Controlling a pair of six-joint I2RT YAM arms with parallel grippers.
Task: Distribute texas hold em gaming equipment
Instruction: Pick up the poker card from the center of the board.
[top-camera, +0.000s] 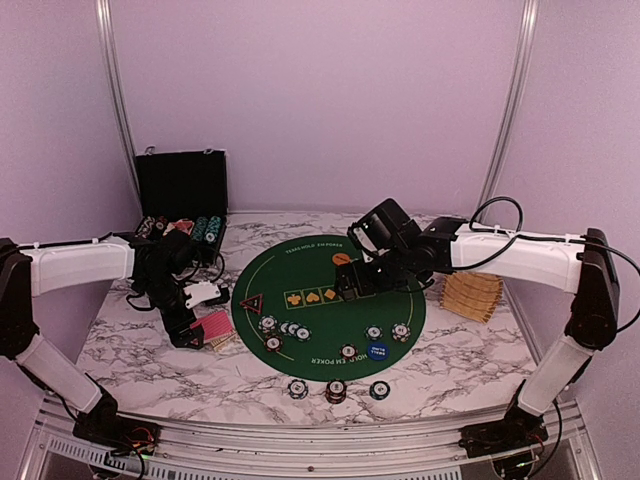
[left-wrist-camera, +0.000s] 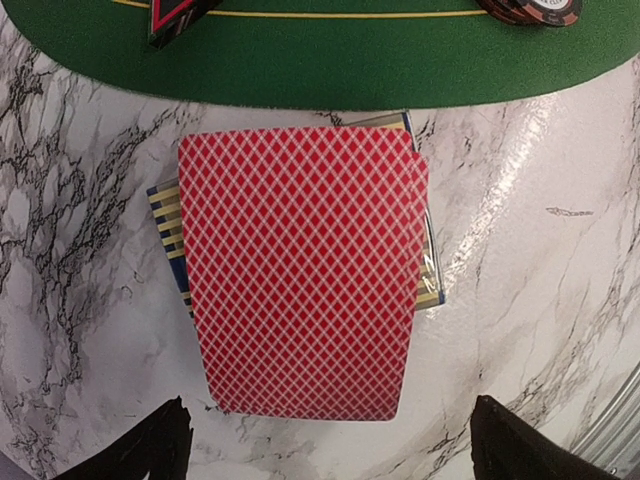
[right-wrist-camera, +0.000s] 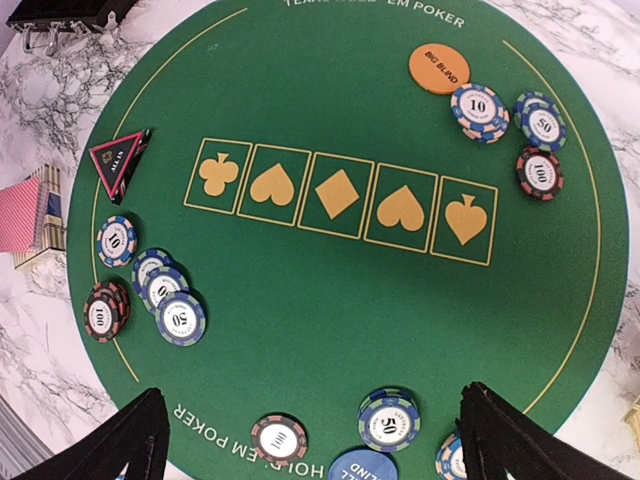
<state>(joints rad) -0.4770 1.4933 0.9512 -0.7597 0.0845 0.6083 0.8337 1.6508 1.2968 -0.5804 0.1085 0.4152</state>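
Note:
A stack of red-backed playing cards (left-wrist-camera: 300, 270) lies on a striped card box on the marble, left of the green mat (top-camera: 330, 335). My left gripper (left-wrist-camera: 330, 450) is open and empty, its fingers wide apart just near of the cards; from above it (top-camera: 190, 336) sits beside the cards (top-camera: 214, 327). My right gripper (right-wrist-camera: 315, 440) is open and empty, hovering over the mat (right-wrist-camera: 330, 320). On the mat are the orange button (right-wrist-camera: 439, 69), the blue button (right-wrist-camera: 362, 467), the black-red triangle marker (right-wrist-camera: 118, 163) and several chips in groups (right-wrist-camera: 165, 300) (right-wrist-camera: 500, 120).
The black chip case (top-camera: 182, 200) stands open at the back left with chips inside. A tan slatted wooden piece (top-camera: 472, 295) lies right of the mat. Three chip stacks (top-camera: 335, 389) sit on the marble in front of the mat.

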